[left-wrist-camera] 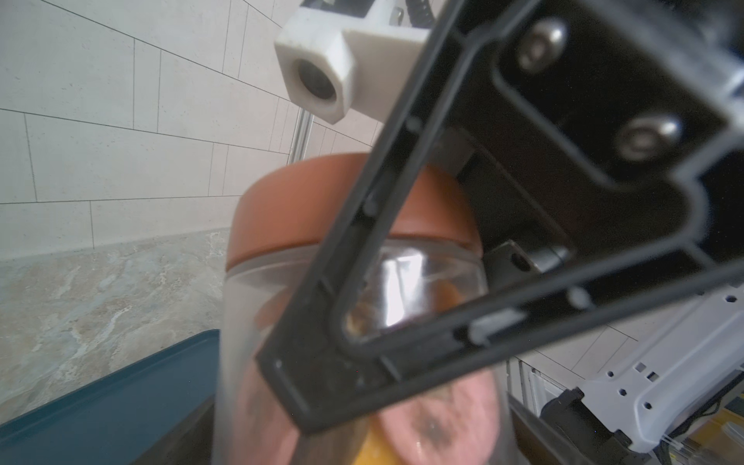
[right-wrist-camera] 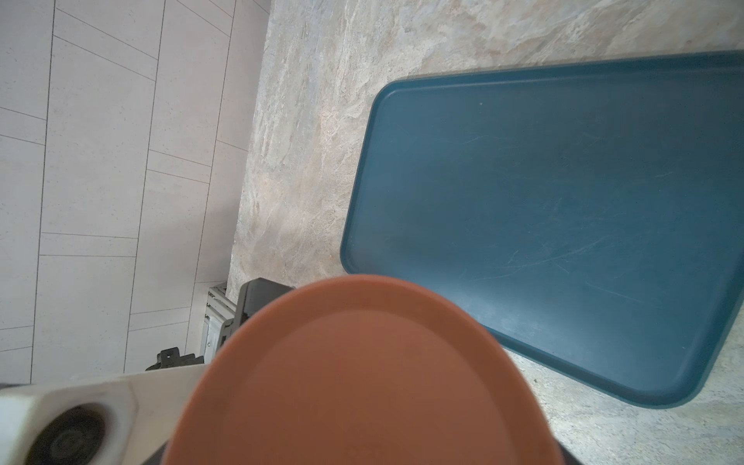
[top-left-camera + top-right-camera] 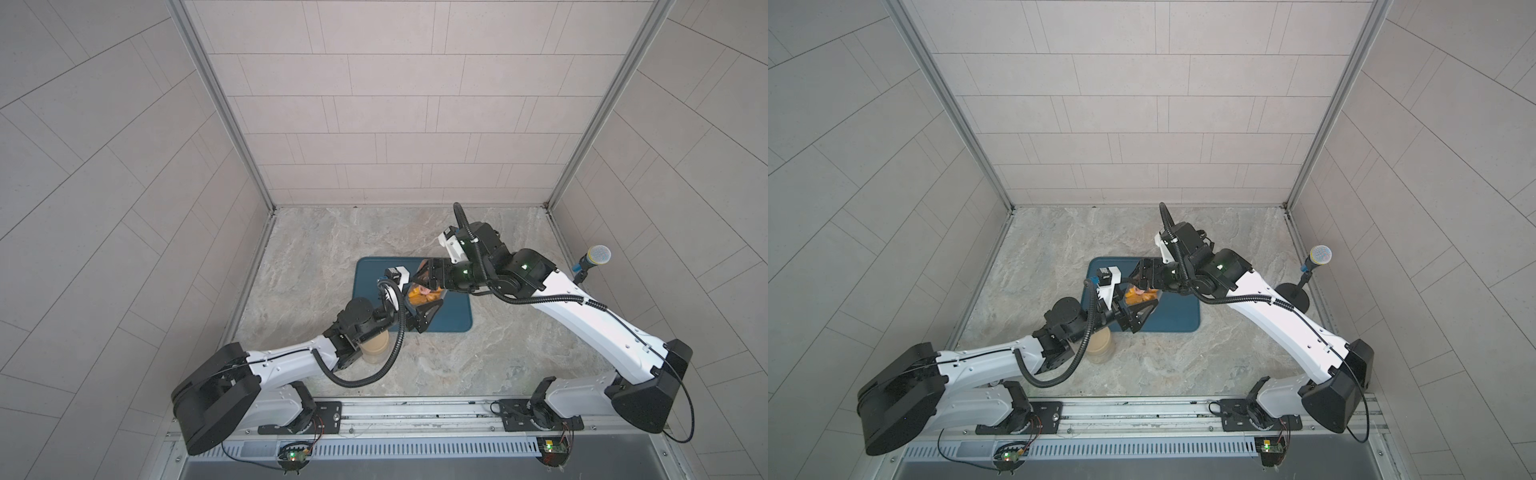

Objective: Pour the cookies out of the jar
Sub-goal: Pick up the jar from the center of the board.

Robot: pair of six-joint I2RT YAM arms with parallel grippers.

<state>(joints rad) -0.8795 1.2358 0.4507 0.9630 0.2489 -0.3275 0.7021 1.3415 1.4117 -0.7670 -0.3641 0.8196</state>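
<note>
No readable text, no labels (any view)

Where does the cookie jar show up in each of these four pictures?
In a top view: cookie jar near the middle, over the blue tray.
In a top view: same place, slightly further left.
Left wrist: close up, low in the middle, brown lid on.
Right wrist: only the lid, along the picture's lower edge.
Shared landmark: the blue tray, in all four.
</note>
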